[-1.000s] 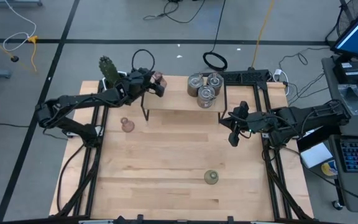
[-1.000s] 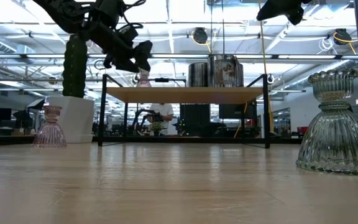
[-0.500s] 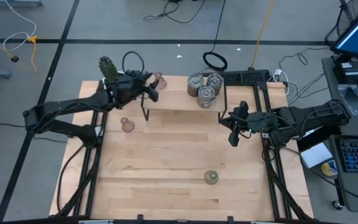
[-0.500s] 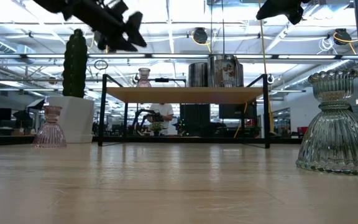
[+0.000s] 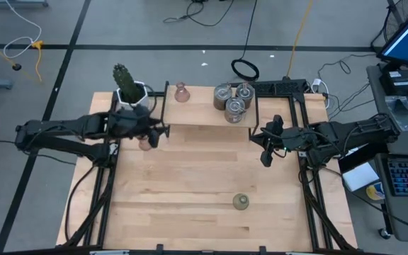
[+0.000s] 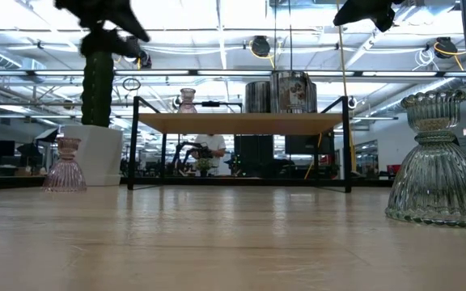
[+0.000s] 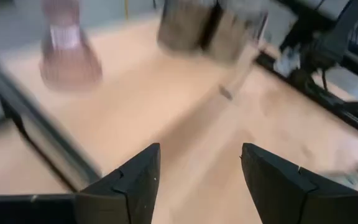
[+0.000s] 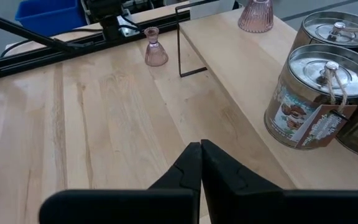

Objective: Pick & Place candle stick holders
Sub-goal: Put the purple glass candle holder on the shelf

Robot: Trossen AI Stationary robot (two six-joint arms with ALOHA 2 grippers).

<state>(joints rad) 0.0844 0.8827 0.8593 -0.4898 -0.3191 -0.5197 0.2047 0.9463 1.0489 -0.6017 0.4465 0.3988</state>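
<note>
Left gripper (image 5: 156,132) empty with fingers spread above the pink glass holder (image 5: 145,143) on the table beside the shelf (image 5: 204,113); likely light, slick, fragile, so pinch its narrow neck gently; right gripper (image 8: 201,163) clenched, idle.

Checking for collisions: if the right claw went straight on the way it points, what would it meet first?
Probably the bare light wooden tabletop: the shut right claw tilts down toward it, beside the raised wooden shelf. The small pink glass holder stands farther off; depth is unclear.
</note>
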